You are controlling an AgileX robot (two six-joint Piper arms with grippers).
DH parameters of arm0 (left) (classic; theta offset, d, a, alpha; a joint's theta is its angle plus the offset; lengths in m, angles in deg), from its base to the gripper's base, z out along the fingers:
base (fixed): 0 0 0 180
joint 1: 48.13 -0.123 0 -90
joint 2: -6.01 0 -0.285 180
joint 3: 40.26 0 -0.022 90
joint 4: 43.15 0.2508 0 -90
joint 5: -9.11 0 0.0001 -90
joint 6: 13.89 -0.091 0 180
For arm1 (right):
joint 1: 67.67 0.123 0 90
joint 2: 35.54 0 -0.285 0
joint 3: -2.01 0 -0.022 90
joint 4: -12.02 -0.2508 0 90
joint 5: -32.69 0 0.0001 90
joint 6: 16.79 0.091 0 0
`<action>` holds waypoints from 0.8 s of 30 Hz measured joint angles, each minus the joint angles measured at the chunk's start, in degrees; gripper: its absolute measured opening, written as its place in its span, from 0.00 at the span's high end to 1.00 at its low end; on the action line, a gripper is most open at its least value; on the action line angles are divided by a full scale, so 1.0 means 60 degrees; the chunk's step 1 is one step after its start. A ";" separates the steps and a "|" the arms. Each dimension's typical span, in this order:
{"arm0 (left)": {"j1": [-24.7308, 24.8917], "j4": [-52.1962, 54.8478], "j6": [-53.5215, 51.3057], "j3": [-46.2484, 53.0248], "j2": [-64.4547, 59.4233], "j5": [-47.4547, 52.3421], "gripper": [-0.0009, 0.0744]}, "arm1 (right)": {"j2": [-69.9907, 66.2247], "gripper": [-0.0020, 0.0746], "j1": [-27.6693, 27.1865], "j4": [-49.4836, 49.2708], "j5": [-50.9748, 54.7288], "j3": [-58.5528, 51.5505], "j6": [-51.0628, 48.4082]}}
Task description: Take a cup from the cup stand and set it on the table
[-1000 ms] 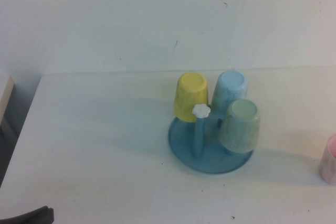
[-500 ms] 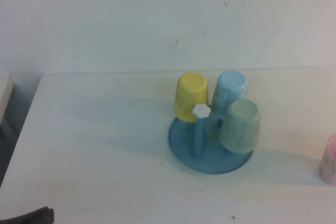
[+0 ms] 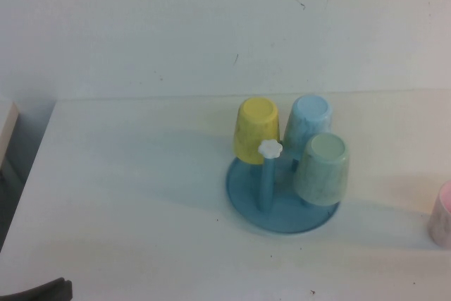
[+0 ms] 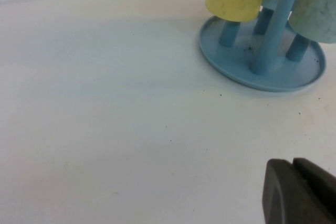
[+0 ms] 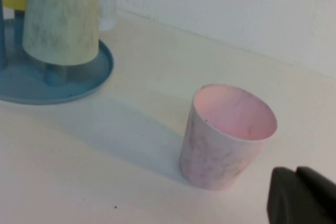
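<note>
The pale pink cup stands upright, mouth up, on the white table; in the high view it shows at the right edge. The blue cup stand holds a yellow cup, a pale blue cup and a pale green cup, upside down on pegs; one white-knobbed peg is bare. My right gripper is shut and empty, just beside the pink cup, apart from it. My left gripper is shut and empty, well above the table, far to the front left of the stand.
A white wall rises behind the table's far edge. The table's left edge drops to a dark gap. A dark part of the left arm shows at the bottom left corner of the high view.
</note>
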 joint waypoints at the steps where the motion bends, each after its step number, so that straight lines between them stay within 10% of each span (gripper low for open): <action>1: 0.0000 0.0000 0.0000 0.0000 0.0000 0.0000 0.99 | 0.0192 0.98 -0.0023 0.0000 0.0014 -0.0163 0.0040; 13: 0.0000 0.0000 -0.0015 0.0000 0.0000 0.0000 0.99 | 0.0522 0.98 -0.2357 -0.1326 0.0223 -0.0321 -0.1816; 24: 0.0000 0.0000 -0.0035 0.0000 0.0000 0.0000 0.99 | 0.0522 0.98 -0.2583 -0.2063 0.0749 -0.0321 -0.2237</action>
